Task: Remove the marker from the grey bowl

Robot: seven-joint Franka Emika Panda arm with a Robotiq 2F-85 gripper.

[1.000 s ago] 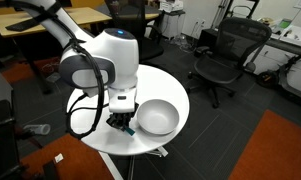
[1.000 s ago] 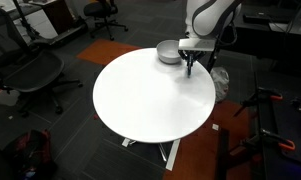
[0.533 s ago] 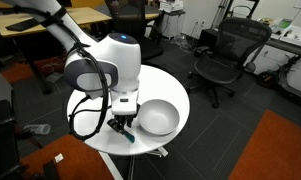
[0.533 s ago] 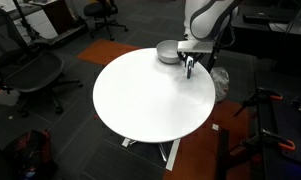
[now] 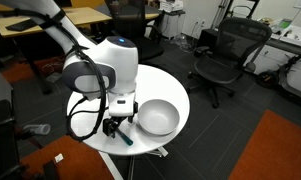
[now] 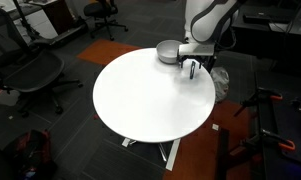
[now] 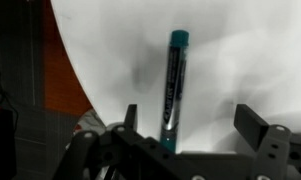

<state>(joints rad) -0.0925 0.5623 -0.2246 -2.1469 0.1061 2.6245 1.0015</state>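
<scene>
The teal-blue marker (image 7: 173, 88) lies flat on the white round table (image 6: 140, 100), outside the grey bowl (image 5: 157, 118). In the wrist view it runs lengthwise between my spread fingers, nearer the left one, and neither finger touches it. My gripper (image 7: 193, 125) is open and hovers just above it. In an exterior view the marker (image 5: 125, 138) shows as a small teal streak under the gripper (image 5: 117, 126), near the table edge beside the bowl. In the opposite exterior view the gripper (image 6: 193, 68) hangs next to the bowl (image 6: 169, 50), which looks empty.
The table edge runs close to the marker, with dark floor and an orange carpet patch (image 5: 280, 150) beyond. Black office chairs (image 5: 225, 55) and desks (image 5: 50, 18) stand around the table. The white arm housing (image 5: 105, 65) looms over the bowl side.
The jaws have opened and let go of the marker, which now rests on the table. The gripper has stayed essentially in place.
</scene>
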